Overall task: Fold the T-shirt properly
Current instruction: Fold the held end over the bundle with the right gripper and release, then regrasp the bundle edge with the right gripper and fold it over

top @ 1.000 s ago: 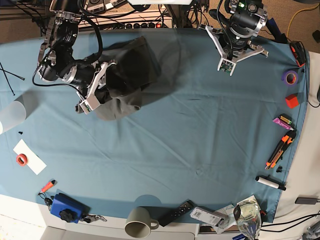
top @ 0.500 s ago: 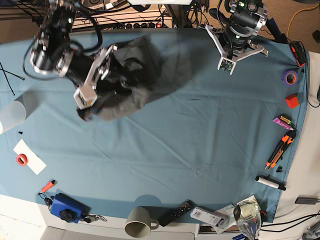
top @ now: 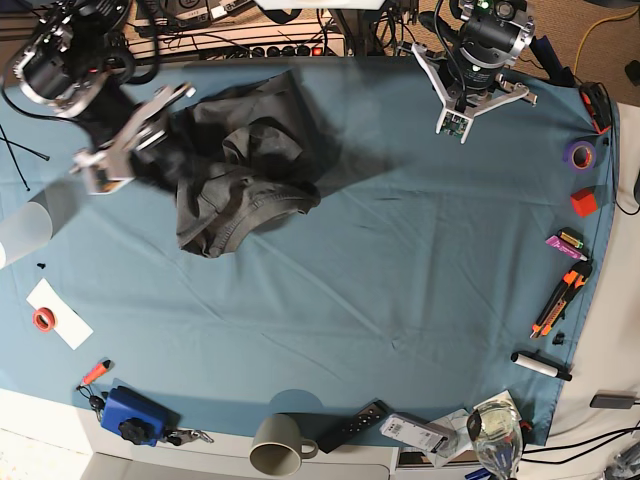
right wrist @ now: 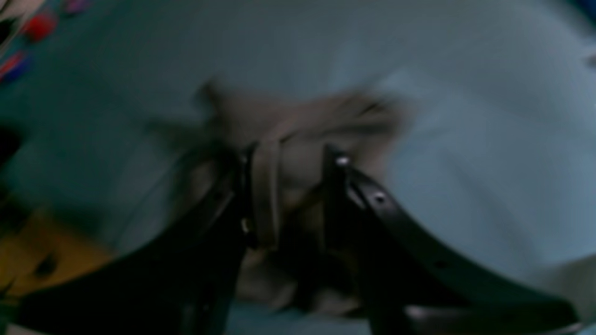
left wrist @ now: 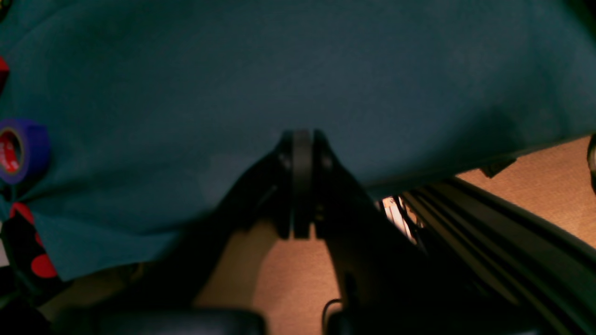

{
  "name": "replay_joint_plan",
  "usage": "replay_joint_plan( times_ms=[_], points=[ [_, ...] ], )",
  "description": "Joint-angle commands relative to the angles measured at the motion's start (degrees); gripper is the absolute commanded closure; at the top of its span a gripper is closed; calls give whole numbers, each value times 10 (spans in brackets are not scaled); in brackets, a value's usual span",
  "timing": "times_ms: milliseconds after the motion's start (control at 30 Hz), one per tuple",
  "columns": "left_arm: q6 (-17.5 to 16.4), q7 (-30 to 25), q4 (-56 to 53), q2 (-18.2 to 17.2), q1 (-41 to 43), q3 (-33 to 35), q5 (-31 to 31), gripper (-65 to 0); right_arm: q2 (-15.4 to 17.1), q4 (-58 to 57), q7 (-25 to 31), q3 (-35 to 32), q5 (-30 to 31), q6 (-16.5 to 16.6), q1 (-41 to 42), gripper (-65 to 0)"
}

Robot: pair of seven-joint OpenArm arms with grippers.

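We note black arm bodies trailing looped black cables, left gripper (top: 455, 122) with pale grey angular finger plates and a small green-lit housing above, right gripper (top: 110, 170) likewise pale grey, its curved black fingers (right wrist: 372, 200) studded with small silver screws.

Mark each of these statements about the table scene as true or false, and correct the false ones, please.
1. The T-shirt lies flat and spread out. False: it is bunched and wrinkled.
2. The left gripper has its jaws shut, with nothing between them. True.
3. The purple tape roll sits beside the T-shirt. False: it sits near the far table edge, by the red block.
4. The right gripper has grey cloth between its fingers. True.
5. A mug stands at the table's near edge. True.
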Motion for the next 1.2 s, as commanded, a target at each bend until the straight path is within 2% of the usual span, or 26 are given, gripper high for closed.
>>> replay_joint_plan(
  times_ms=[0, 333, 567, 667, 733, 1000, 1167],
  points=[
    [2, -9, 10, 0, 3, -1, 0, 0, 5, 9, 25, 8, -10, 0, 9, -130],
    [2, -8, 10, 0, 3, -1, -13, 0, 11, 9, 115, 12, -157, 0, 15, -127],
    [2, -9, 10, 0, 4, -1, -13, 0, 29, 9, 132, 12, -162, 0, 0, -127],
    [2, -21, 10, 2, 3, -1, -13, 0, 31, 9, 144, 12, -193, -22, 12, -128],
    [2, -21, 10, 5, 4, 0, -14, 0, 42, 7, 144, 10, -195, -25, 18, -129],
    [2, -24, 10, 5, 3, 0, -24, 0, 94, -161, 141, -70, -225, -24, 96, -129],
    [2, -26, 10, 5, 4, -1, -25, 0, 103, -221, 127, -122, -227, -24, 169, -129]
  ],
)
